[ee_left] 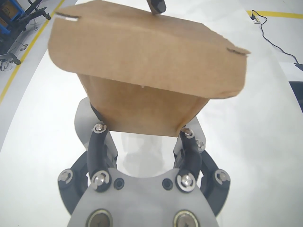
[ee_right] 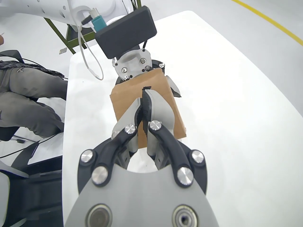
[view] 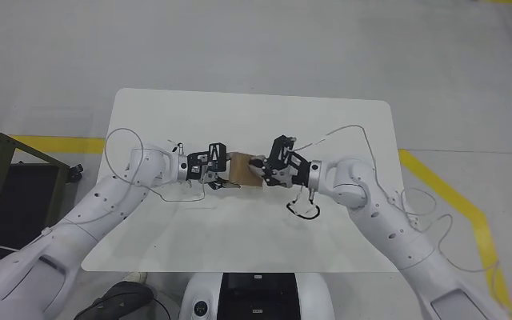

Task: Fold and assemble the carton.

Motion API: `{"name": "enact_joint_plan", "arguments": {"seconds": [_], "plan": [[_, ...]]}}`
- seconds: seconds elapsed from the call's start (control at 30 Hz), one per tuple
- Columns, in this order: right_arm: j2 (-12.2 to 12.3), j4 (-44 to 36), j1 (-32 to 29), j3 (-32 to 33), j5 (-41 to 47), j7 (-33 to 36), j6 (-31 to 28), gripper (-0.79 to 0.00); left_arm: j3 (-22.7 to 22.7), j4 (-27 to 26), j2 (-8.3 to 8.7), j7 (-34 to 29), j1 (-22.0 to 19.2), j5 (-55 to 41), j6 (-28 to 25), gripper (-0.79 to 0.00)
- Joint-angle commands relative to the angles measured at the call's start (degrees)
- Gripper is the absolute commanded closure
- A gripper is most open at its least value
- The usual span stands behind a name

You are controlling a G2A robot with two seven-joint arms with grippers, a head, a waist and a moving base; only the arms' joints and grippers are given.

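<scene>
At mid-table the carton [view: 242, 170] runs left-to-right, left gripper [ee_left: 143, 129] clamped across one end, right gripper [ee_right: 144, 93] closed, touching it.

Carton [view: 242, 170] sits over the middle of the desk [view: 320, 128], between both arms: left end effector [view: 222, 170] on its left side, right end effector [view: 258, 166] touching its right edge.
</scene>
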Motion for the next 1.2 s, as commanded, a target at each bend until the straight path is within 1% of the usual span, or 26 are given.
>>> {"name": "enact_joint_plan", "arguments": {"seconds": [0.0, 0.13, 0.17, 0.2, 0.3, 0.33, 0.4, 0.47, 0.53, 0.57, 0.63, 0.67, 0.77, 0.83, 0.87, 1.0, 1.07, 1.17], "plan": [[0.0, -0.6, -0.1, 0.2, -0.2, -0.1, 1.0, 0.000, -0.2, 0.0, -0.06, -0.2, 0.1, 0.4, 0.1, -0.459], [0.2, -3.4, -0.9, 1.1, -0.4, 0.6, 2.2, 0.000, -0.8, 0.0, -0.17, -0.5, 0.6, 0.8, 0.7, -0.468], [0.2, -4.0, -1.1, 1.4, -0.2, 0.9, 2.3, -0.068, -0.9, 0.1, -0.20, -0.7, 0.7, 0.8, 0.9, -0.468], [0.3, -4.3, -1.5, 1.6, 0.0, 1.5, 2.6, -0.175, -1.0, 0.2, -0.25, -0.9, 0.8, 0.8, 1.1, -0.471], [0.4, -5.4, -2.1, 1.8, 0.9, 3.4, 3.9, -0.366, -1.3, 0.1, -0.44, -1.5, 1.0, 0.8, 1.5, -0.462], [0.4, -5.5, -2.3, 1.8, 1.2, 4.1, 4.6, -0.406, -1.4, 0.1, -0.50, -1.6, 1.1, 0.7, 1.7, -0.459], [0.3, -5.7, -2.7, 1.9, 2.6, 4.8, 6.4, -0.431, -1.7, 0.1, -0.61, -2.1, 1.3, 0.8, 2.6, -0.459], [0.2, -6.1, -3.2, 1.9, 4.0, 4.8, 7.9, -0.434, -2.0, -0.1, -0.72, -2.8, 1.6, 0.8, 4.0, -0.462], [0.1, -6.6, -3.8, 2.1, 4.9, 4.8, 9.2, -0.480, -2.4, -0.5, -0.80, -3.2, 2.0, 0.9, 5.0, -0.462], [0.1, -7.0, -4.2, 2.2, 5.0, 4.9, 9.8, -0.471, -2.6, -0.7, -0.83, -3.3, 2.2, 0.7, 5.5, -0.456], [0.2, -8.0, -5.0, 2.7, 5.4, 5.5, 11.5, -0.465, -3.2, -1.0, -0.85, -3.8, 2.6, 0.7, 7.0, -0.425], [0.3, -8.6, -5.5, 2.9, 5.5, 5.8, 12.5, -0.465, -3.5, -1.2, -0.88, -4.2, 2.9, 0.6, 8.3, -0.385], [0.4, -10.4, -6.7, 3.4, 4.8, 7.8, 15.3, -0.456, -4.2, -1.9, -0.98, -5.4, 3.8, 0.2, 10.5, -0.357], [0.4, -11.0, -7.2, 3.5, 5.3, 8.9, 16.5, -0.493, -4.7, -2.4, -1.04, -6.7, 4.2, 0.7, 12.4, -0.360], [0.4, -11.1, -7.3, 3.6, 5.8, 9.0, 16.9, -0.526, -4.9, -2.8, -1.08, -7.3, 4.5, 1.1, 13.4, -0.360], [0.4, -10.7, -7.5, 4.4, 7.8, 8.1, 16.5, -0.529, -5.5, -3.8, -1.13, -8.5, 5.4, 2.5, 15.3, -0.345], [0.4, -10.3, -7.6, 4.9, 8.8, 7.5, 15.7, -0.539, -5.8, -4.1, -1.16, -9.0, 5.8, 3.1, 16.1, -0.320], [0.4, -9.8, -8.1, 5.7, 11.3, 5.7, 13.2, -0.545, -6.1, -4.3, -1.28, -9.4, 6.3, 3.7, 16.9, -0.314]]}}
